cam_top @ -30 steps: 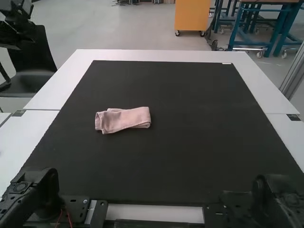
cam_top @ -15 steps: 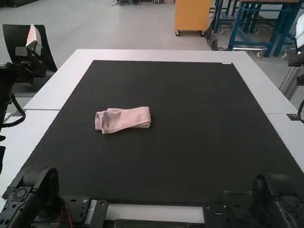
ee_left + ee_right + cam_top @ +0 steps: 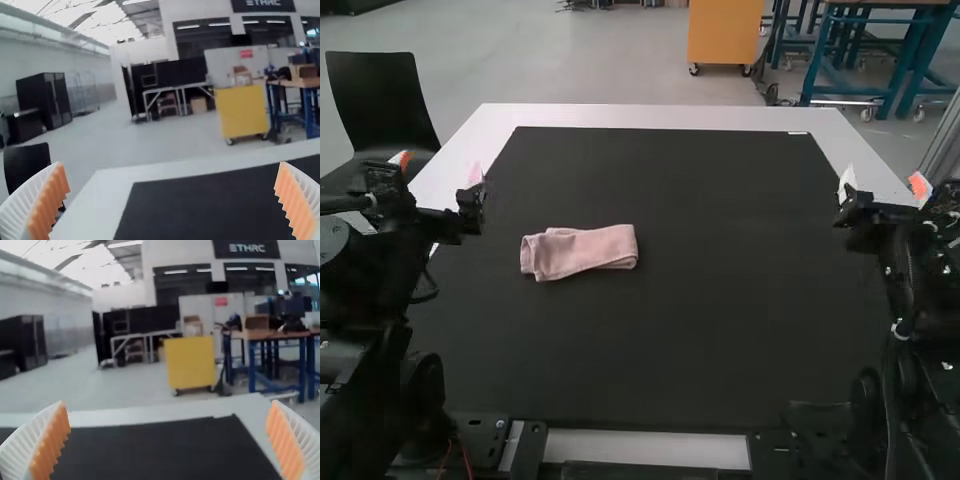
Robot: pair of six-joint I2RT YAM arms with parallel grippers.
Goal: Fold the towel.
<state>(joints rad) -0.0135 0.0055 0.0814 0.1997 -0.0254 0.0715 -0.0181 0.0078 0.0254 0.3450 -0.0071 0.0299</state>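
In the high view the pink towel (image 3: 580, 252) lies folded into a narrow strip on the black mat, left of the middle, one end showing stacked layers. My left gripper (image 3: 439, 170) is raised at the table's left side, its fingers spread and apart from the towel. My right gripper (image 3: 883, 186) is up at the right side, far from the towel and also open. The left wrist view has the left gripper (image 3: 172, 200) with ribbed white fingers wide apart and nothing between them. Likewise in the right wrist view, the right gripper (image 3: 167, 440) holds nothing.
A large black mat (image 3: 720, 330) covers most of the white table (image 3: 660, 116). Both arms' bases stand at the near edge, left and right. A black chair (image 3: 382, 100) is beyond the table's left side.
Both arms have swung into the high view from its sides and lowered, their grippers now over the left and right table areas. The towel has not moved.
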